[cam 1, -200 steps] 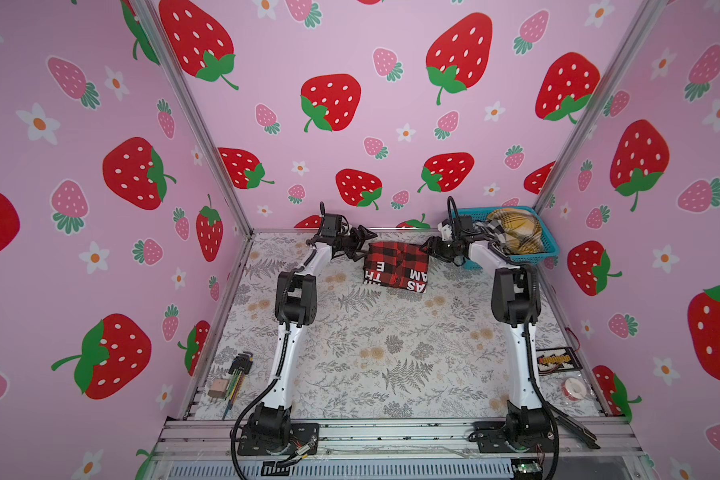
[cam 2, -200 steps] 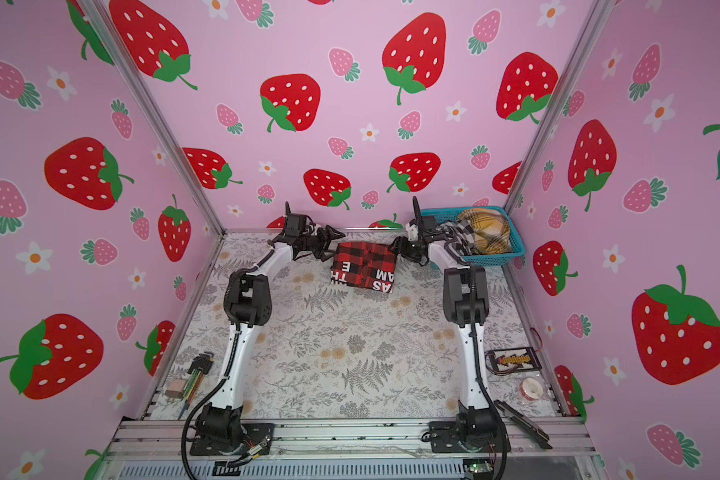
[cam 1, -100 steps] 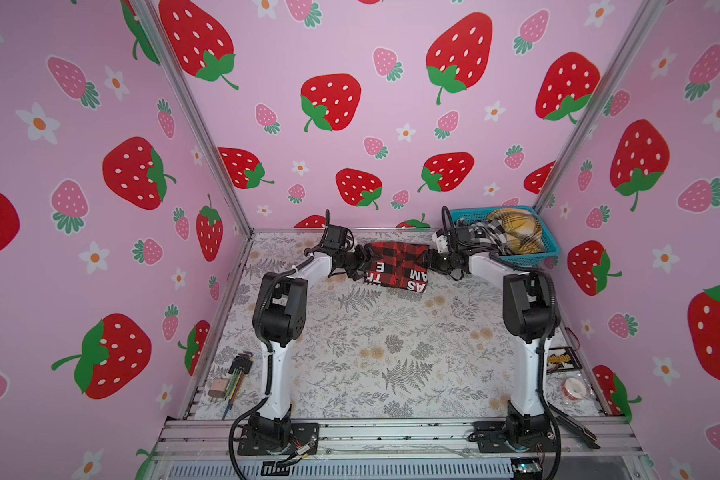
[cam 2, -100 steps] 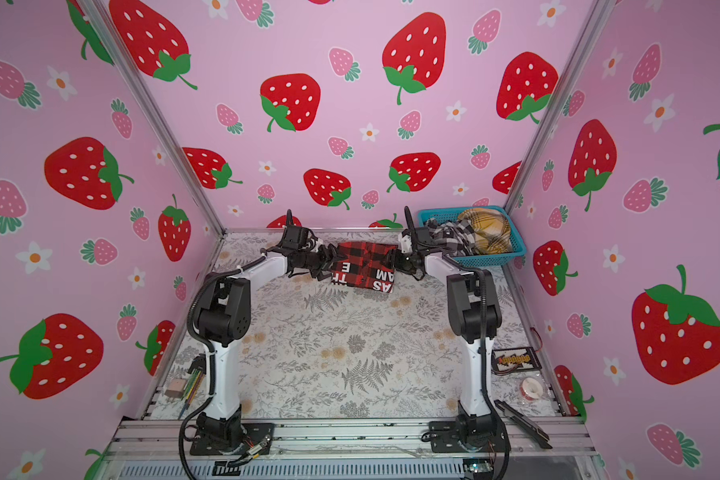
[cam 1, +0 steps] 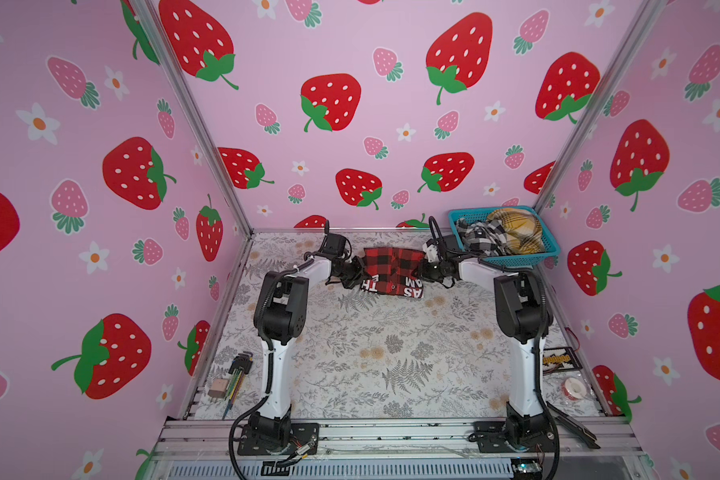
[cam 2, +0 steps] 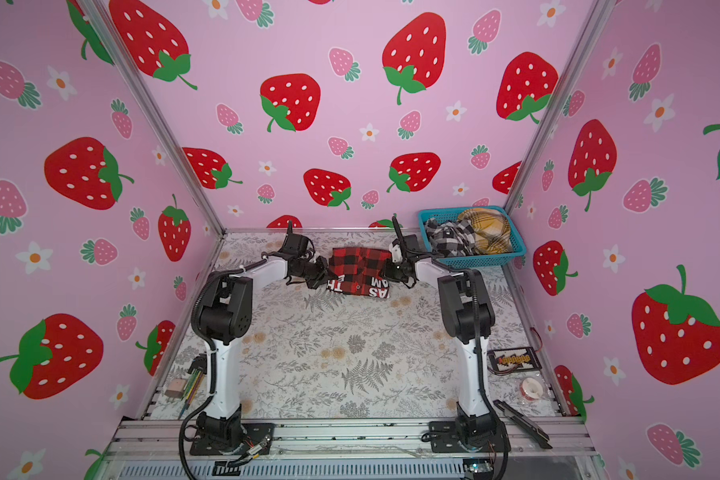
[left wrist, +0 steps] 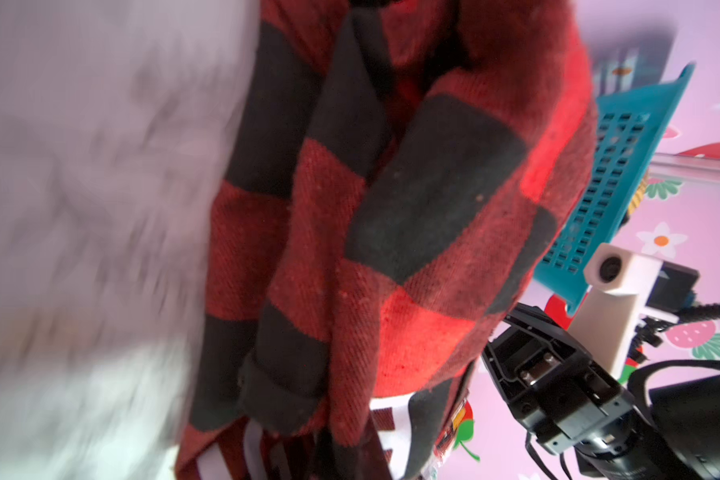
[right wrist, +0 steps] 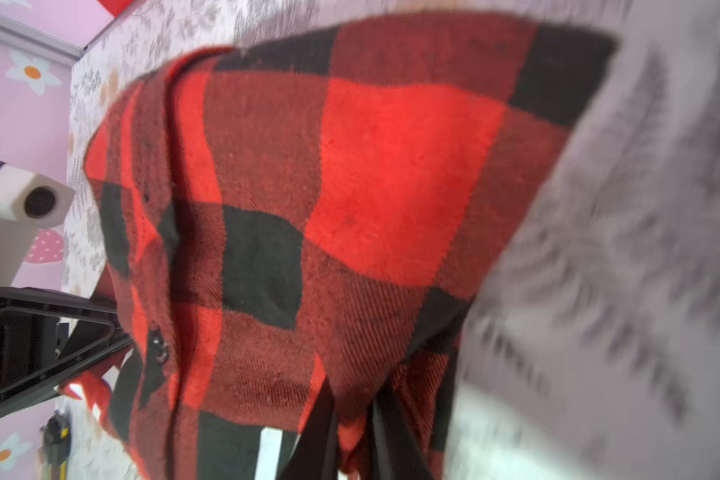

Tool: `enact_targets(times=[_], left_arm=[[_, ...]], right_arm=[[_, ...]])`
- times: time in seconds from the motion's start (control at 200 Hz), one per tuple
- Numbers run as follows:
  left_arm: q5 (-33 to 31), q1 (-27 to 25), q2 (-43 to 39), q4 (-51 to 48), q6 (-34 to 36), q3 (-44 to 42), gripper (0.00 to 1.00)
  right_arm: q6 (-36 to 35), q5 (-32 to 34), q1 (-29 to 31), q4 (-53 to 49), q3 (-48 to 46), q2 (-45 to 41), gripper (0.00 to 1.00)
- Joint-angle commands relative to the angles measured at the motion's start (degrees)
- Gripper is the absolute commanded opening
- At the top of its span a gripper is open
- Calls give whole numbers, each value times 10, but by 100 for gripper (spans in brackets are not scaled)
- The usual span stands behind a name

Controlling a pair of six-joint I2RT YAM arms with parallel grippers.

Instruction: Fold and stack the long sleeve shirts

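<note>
**Both ends pinched, ready to carry the fold**

In both top views the red-and-black shirt [cam 1: 391, 272] lies at the far side of the table [cam 1: 391, 361], near the basket [cam 1: 516, 261]. The left end effector [cam 1: 355, 271] and right end effector [cam 1: 424, 270] sit at its opposite ends, probably so it lifts evenly.

Left wrist view: the end effector is closed on the cloth, which bunches against the lens.

Right wrist view: the fingers [right wrist: 323, 419] are nipped onto a fold.

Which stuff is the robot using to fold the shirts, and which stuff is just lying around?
For the job:
- red-and-black shirt, pinched by the left pincer and right pincer
- plaid shirts waiting in the blue basket

Just lying about:
- hex keys
- black pack with wires
- tape roll
</note>
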Motion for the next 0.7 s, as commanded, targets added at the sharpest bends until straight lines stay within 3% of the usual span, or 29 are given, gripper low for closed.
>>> enact_targets(times=[0.0,0.14,0.275,0.335,0.415,0.465,0.535,0.695], left_arm=[[8,-11,-71,-12,6,-122,0],[13,-50,-204,0,4,-312,0],[-10,-39,-330,-47,14,-421,49],[-45,-15,-374,-102,36,-415,60],[-75,25,-406,-135,50,-392,71],[-64,43,-404,-122,50,-378,74],[-63,52,-374,-116,57,-348,81],[-8,47,-294,-36,17,-333,72]], right_arm=[[25,6,25,5,-76,-79,15],[48,15,65,6,-211,-181,15],[74,25,87,16,-306,-269,19],[75,34,86,13,-317,-293,28],[57,37,81,8,-292,-293,49],[35,13,79,7,-260,-272,58],[1,7,79,-4,-209,-227,62],[-35,3,68,-12,-143,-152,62]])
